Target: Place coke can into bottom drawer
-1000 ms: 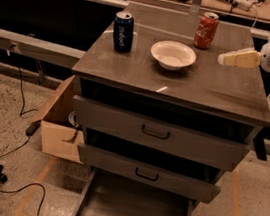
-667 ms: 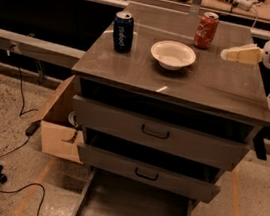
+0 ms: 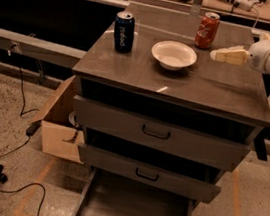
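Note:
The red coke can (image 3: 207, 30) stands upright at the back right of the grey cabinet top (image 3: 214, 86). My gripper (image 3: 216, 55) reaches in from the right on a white arm, its pale fingers pointing left, just right of and a little nearer than the can, apart from it and holding nothing. The bottom drawer (image 3: 134, 211) is pulled out at the foot of the cabinet, a shallow grey tray.
A dark blue can (image 3: 123, 31) stands at the back left of the top. A white bowl (image 3: 174, 54) sits in the middle. The two upper drawers (image 3: 156, 132) with dark handles stand slightly out. A cardboard box (image 3: 61, 129) and cables lie on the floor at left.
My gripper has moved left and a little further back across the cabinet top, closer to the coke can. The cans and bowl have not moved.

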Tool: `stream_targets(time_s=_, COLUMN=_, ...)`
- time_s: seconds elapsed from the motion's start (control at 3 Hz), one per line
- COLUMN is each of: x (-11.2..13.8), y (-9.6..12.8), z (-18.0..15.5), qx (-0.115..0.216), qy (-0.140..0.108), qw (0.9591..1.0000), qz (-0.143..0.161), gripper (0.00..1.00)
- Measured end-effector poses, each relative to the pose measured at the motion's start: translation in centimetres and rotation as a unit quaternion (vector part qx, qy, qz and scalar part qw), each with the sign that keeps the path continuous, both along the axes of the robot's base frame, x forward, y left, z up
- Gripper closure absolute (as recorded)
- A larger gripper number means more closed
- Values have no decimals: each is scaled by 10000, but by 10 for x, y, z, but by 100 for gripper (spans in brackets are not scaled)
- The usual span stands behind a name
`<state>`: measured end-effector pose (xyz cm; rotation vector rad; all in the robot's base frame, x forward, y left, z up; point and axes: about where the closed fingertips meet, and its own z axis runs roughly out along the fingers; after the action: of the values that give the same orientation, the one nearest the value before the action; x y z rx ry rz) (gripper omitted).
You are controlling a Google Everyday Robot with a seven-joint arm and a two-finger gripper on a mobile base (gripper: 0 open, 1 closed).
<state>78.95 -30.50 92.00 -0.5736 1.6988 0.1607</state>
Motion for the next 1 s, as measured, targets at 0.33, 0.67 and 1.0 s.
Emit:
stream_targets(time_s=0.33, x=34, y=0, z=-16, qx=98, qy=-151, qw=9998, qz=-58, gripper=0)
stream_targets(time_s=0.67, x=73, y=1, z=-32, qx=266, qy=-209, qw=9992, qz=-227, gripper=0)
stream_targets(time_s=1.0, x=104, y=5, z=-38, qx=395, qy=-159, qw=9985, qz=-354, gripper=0)
